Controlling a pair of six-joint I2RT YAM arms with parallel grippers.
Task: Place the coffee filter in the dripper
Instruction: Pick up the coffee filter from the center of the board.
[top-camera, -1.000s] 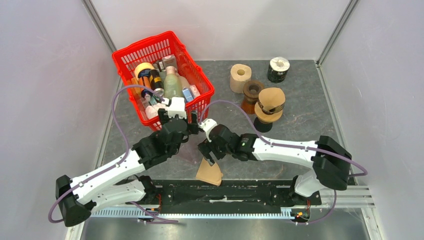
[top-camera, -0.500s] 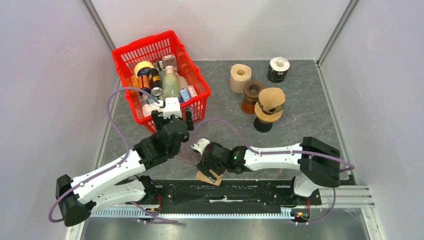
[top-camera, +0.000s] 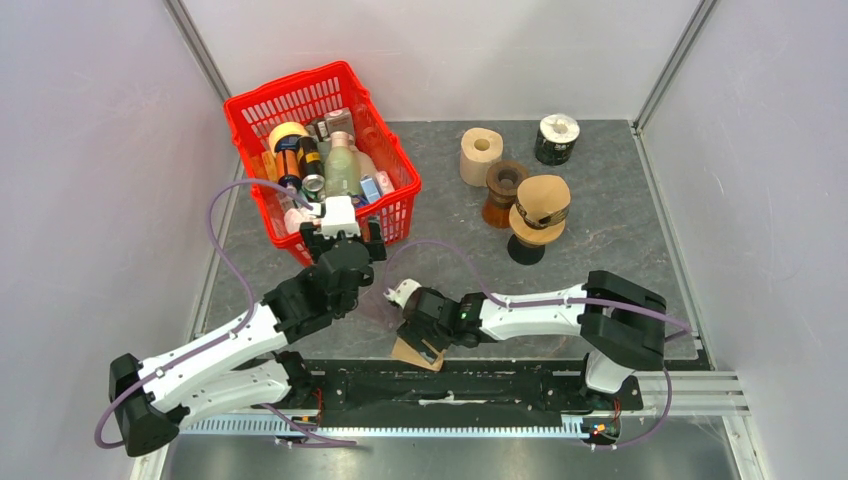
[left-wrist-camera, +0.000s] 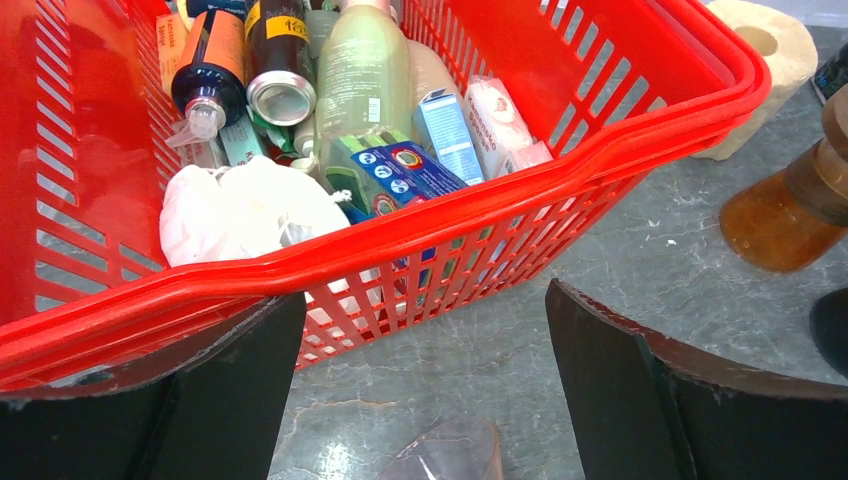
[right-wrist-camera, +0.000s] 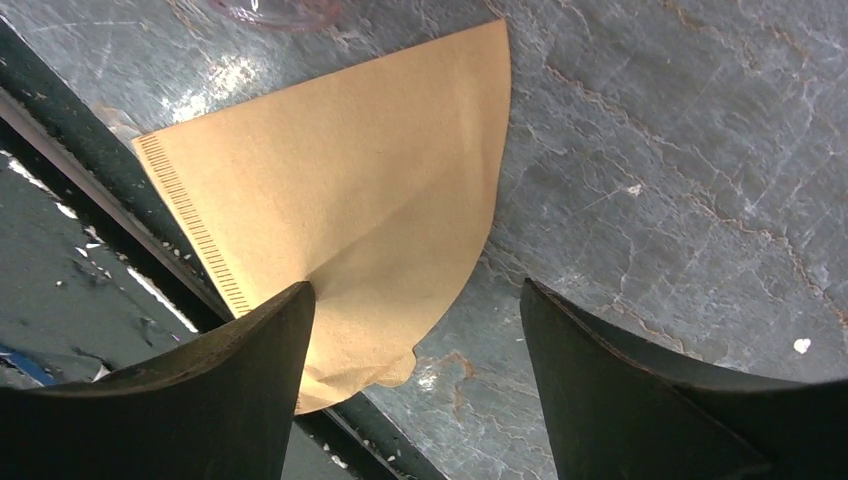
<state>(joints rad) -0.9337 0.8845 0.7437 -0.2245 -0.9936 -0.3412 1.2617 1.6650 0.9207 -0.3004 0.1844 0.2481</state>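
The coffee filter (right-wrist-camera: 350, 180), a flat tan paper cone, lies at the table's near edge (top-camera: 412, 352), its lower part over the black rail. My right gripper (right-wrist-camera: 415, 300) hangs open just above it. One of its fingers (right-wrist-camera: 250, 370) covers the filter's lower edge and the other stands over bare table. A clear, pink-tinted rim (left-wrist-camera: 450, 455), apparently the dripper, sits just behind the filter (right-wrist-camera: 275, 10). My left gripper (left-wrist-camera: 425, 300) is open and empty, pointing at the red basket (left-wrist-camera: 600, 150), with that clear piece below it.
The red basket (top-camera: 260, 115), at the back left, is full of bottles, cans and packets. At the back right stand a paper roll (top-camera: 480, 155), an amber piece (top-camera: 505, 190), a tan-topped black stand (top-camera: 540, 210) and a dark tin (top-camera: 557, 138). Walls enclose the table.
My right gripper has come down and toward the near edge until it is over the filter, and its jaws have narrowed slightly. The left arm has drawn back a little to the left.
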